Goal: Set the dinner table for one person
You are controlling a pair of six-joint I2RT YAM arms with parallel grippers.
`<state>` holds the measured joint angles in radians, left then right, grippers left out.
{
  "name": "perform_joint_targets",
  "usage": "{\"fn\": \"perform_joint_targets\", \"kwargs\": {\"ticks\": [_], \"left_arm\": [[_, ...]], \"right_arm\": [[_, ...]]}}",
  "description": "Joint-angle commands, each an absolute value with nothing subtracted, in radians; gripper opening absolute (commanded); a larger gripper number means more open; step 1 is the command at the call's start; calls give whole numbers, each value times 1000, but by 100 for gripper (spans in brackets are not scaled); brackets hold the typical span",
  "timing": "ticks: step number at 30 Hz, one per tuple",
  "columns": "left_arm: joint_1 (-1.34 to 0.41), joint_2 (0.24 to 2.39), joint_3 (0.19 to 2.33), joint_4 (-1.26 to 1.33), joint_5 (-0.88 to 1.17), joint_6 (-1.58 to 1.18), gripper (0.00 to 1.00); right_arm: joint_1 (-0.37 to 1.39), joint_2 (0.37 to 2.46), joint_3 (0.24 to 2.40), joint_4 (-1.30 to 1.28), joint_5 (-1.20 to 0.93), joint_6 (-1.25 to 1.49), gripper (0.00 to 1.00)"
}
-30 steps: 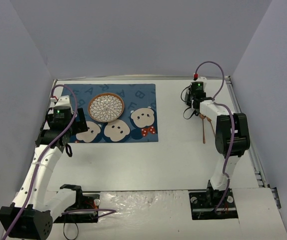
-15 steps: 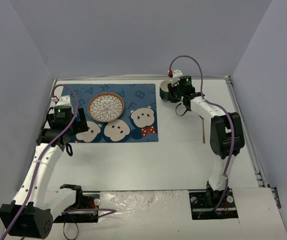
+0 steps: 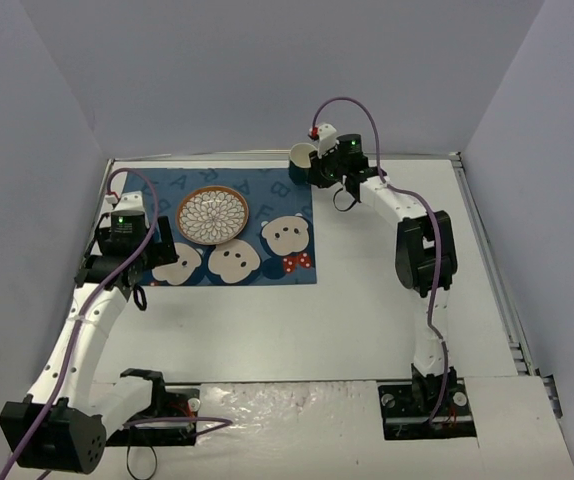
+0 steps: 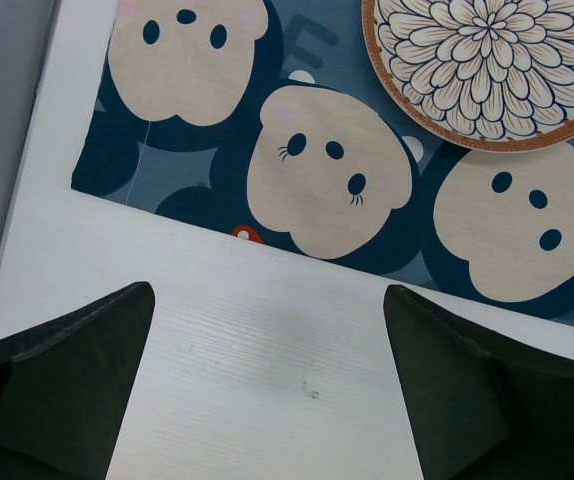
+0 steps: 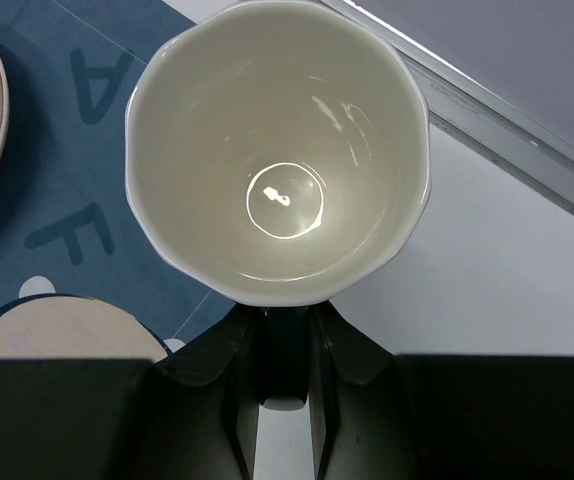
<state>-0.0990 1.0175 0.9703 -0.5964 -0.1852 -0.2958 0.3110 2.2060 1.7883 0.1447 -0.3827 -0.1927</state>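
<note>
The white dinner table [image 3: 347, 320] carries a blue bear placemat [image 3: 267, 200] with a flower-patterned plate [image 3: 212, 215] on it. My right gripper [image 3: 319, 168] is shut on a cup [image 3: 301, 155] and holds it in the air over the mat's far right corner. In the right wrist view the cup [image 5: 277, 150] is white inside and empty, and the right gripper [image 5: 285, 320] pinches a dark part at its near side. My left gripper [image 4: 269, 295] is open over bare table [image 4: 267, 340], near the mat's edge [image 4: 117, 150], with the plate [image 4: 492, 65] ahead to the right.
A metal rail [image 5: 487, 100] runs along the table's far edge just behind the cup. Grey walls close in the left, back and right sides. The arm bases [image 3: 427, 405] sit at the near edge.
The right arm has swung left along the far edge, carrying the cup from the far right to the mat's far right corner. The left arm has hardly moved.
</note>
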Motion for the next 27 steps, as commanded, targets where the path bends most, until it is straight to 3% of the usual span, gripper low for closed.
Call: {"fn": "perform_joint_targets", "kwargs": {"ticks": [1,27], "left_arm": [[-101,1024,1020,-556,-206,-297,97],[-101,1027,1020,-558,-201,-295,97]], "right_arm": [[330,2197,1940,240,-420,-224,0],[368,2355,2124,149,-378,-239,0]]}}
